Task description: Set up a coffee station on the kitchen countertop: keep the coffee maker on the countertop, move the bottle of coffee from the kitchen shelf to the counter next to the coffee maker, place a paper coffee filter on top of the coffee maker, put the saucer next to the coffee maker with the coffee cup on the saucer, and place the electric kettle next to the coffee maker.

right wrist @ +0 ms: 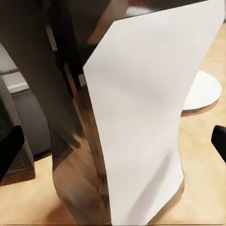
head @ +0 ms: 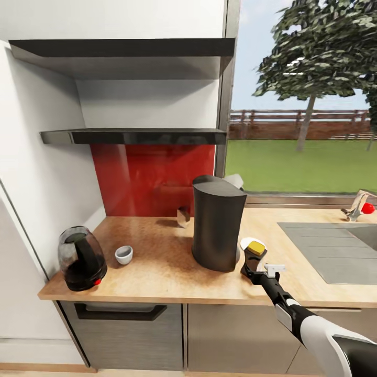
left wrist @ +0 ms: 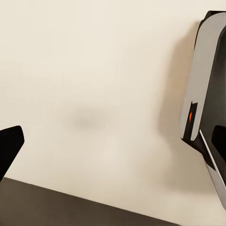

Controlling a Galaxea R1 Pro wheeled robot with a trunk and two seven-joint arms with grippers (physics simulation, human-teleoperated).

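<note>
The robot's right arm (head: 319,330) has a glossy white shell over black joints, with a small grey panel near the wrist. Its slim black forearm ends in a black right gripper (head: 253,260) beside a small white bracket (head: 274,269).

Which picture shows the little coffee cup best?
The head view: the coffee cup sits whole on the countertop, between the electric kettle and the dark coffee maker. I can't pick the cup out in either wrist view; the right wrist looks closely at the bottle of coffee.
</note>
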